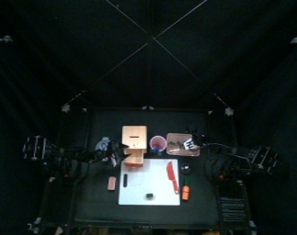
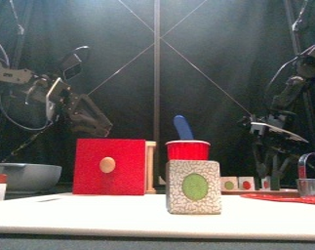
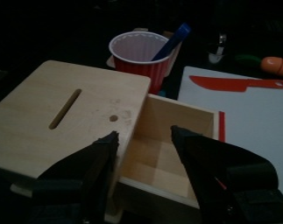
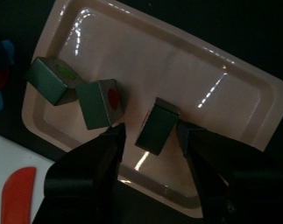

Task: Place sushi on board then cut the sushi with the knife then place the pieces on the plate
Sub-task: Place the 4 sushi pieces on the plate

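While plating looks to be the step in hand, I enter my holdings as follows. Right gripper [image 4: 155,140]: jaws wide apart, gripping nothing, poised low over the tray [image 4: 185,61]. Third piece [image 4: 158,122]: dark block, tilted, just ahead of my jaw tips and between them, touching neither as far as I can see; whether it sits flat on the tray I cannot tell. Two pieces [image 4: 53,77] [image 4: 99,101]: close together toward one corner of the tray, one of them overlapping the rim, near the third. Board [image 3: 255,122]: red knife [image 3: 237,85] lying on it; I see a piece still on it, so I judge the task not yet complete. Handling note: I should keep these jaws spread and rise straight up, so that no pad brushes the tilted block and tips it into its neighbours; if it leans on an edge, a light push from one jaw ought to settle it. Left gripper [image 3: 144,140]: open, empty, hanging over the open drawer [image 3: 179,107] of the box [image 3: 74,96], near the cup [image 3: 137,48] with the blue knife [image 3: 179,39]; at rest there.
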Tool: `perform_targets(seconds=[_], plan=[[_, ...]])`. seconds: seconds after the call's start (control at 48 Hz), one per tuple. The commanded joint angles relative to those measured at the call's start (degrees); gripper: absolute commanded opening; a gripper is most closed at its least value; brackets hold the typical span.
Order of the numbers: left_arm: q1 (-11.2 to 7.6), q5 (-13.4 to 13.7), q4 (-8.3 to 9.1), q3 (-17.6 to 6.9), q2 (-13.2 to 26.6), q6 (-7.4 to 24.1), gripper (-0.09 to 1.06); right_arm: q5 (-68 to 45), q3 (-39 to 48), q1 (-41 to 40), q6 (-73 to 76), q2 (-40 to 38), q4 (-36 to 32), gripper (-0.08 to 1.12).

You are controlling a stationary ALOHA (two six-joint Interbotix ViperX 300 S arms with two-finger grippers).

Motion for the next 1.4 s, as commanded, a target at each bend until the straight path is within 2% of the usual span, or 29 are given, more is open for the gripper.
perform_targets(seconds=[0.021, 0.167, 0.271, 0.375, 0.5, 0.625, 0.771, 0.896, 1.042, 1.167, 1.396], plan=[[0.0, -0.2, 0.0, -1.0, -0.2, 0.1, 0.88, 3.5, -2.1, 0.3, 0.0, -5.3, 0.1, 0.84], [0.18, -0.2, 0.0, -1.3, -0.2, 0.2, 0.88, 6.5, -1.8, 6.7, -0.6, -14.7, 1.2, 0.84], [0.53, -0.2, 0.0, -1.8, -0.2, 0.2, 0.88, 1.8, -0.7, 21.0, -1.1, -15.6, 0.7, 0.84], [1.49, -0.2, 0.0, -2.3, 0.1, 0.2, 0.88, -3.2, -3.3, 34.2, 0.5, -11.4, 0.0, 0.84], [2.64, -0.3, -0.18, -3.3, 1.2, -0.1, 0.88, -3.1, -11.1, 40.6, -0.4, 0.1, 4.8, 0.84], [2.72, -0.2, -0.18, -4.0, 2.3, 0.2, 0.88, -3.2, -21.2, 47.0, -0.4, 9.8, -1.1, 0.84], [2.81, -0.2, -0.18, -4.3, 2.4, 0.1, 0.88, 3.1, -31.2, 51.4, -0.6, 19.7, -4.0, 0.84], [3.16, -0.2, -0.53, -4.5, 2.5, 0.0, 0.88, 6.2, -35.9, 54.0, -2.0, 24.9, -5.2, 0.85], [2.81, 0.1, -1.67, -3.9, 2.3, 0.0, 0.88, 9.2, -41.2, 54.5, -8.2, 29.3, -0.9, 0.85], [2.72, 0.6, -1.58, -4.0, 1.9, 0.0, 0.88, 11.2, -44.6, 54.8, -13.1, 32.1, 4.1, 0.85], [2.46, 0.6, -1.67, -3.4, 1.8, 0.0, 0.88, 11.4, -46.1, 54.5, -14.3, 35.9, 5.4, 0.84]])
